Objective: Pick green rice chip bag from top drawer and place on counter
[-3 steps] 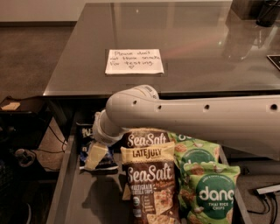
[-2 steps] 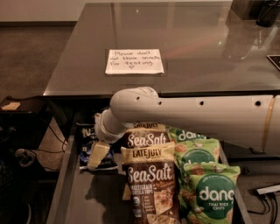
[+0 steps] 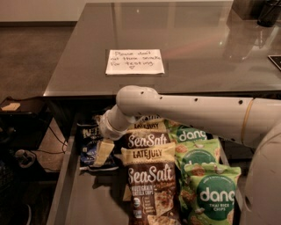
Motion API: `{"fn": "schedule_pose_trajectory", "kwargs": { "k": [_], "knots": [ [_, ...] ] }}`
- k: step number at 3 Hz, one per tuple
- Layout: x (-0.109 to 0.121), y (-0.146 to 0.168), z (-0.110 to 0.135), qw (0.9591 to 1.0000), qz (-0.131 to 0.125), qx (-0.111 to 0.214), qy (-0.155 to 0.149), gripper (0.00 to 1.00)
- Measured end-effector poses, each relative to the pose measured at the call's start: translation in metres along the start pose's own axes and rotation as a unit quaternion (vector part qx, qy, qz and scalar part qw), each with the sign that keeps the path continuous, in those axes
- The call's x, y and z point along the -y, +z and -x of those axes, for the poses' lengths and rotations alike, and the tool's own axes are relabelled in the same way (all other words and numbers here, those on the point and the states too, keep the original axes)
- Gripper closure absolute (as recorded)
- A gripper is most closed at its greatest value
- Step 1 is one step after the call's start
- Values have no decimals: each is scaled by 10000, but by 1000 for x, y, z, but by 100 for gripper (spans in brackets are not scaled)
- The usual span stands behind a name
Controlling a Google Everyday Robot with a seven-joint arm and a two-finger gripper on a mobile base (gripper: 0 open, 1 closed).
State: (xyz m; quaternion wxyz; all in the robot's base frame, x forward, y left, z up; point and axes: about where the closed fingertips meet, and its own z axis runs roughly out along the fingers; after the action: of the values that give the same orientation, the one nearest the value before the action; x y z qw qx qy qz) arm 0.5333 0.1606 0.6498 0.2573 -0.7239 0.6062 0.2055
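The top drawer (image 3: 66, 193) is pulled out below the counter (image 3: 197, 44), a dark glossy slab with a white handwritten note (image 3: 134, 61). Several green Dang rice chip bags lie at the drawer's right; the nearest (image 3: 215, 195) is at the front, with two more (image 3: 197, 156) (image 3: 193, 134) behind it. Brown Late July Sea Salt bags (image 3: 149, 180) lie in the middle. My white arm reaches in from the right, across the bags. My gripper (image 3: 103, 151) hangs low over a dark blue bag (image 3: 90, 140) at the drawer's back left, apart from the green bags.
A dark low stand (image 3: 22, 114) and cables (image 3: 26, 158) are on the floor left of the drawer. Dark objects stand at the counter's far right corner (image 3: 263, 11). The drawer's front left floor (image 3: 88, 202) is bare metal.
The arm's elbow and the gripper have shifted slightly to the right and toward the drawer's back. The bags have not moved.
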Motion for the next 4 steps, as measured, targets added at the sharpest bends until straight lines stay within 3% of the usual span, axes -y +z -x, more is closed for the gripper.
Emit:
{"fn": "schedule_pose_trajectory", "kwargs": {
  "k": [2,4],
  "knots": [
    [-6,-3,-4,9998,76,-195,48,43],
    [-20,-26,19,9988,-86,-428,209,89]
  ]
}}
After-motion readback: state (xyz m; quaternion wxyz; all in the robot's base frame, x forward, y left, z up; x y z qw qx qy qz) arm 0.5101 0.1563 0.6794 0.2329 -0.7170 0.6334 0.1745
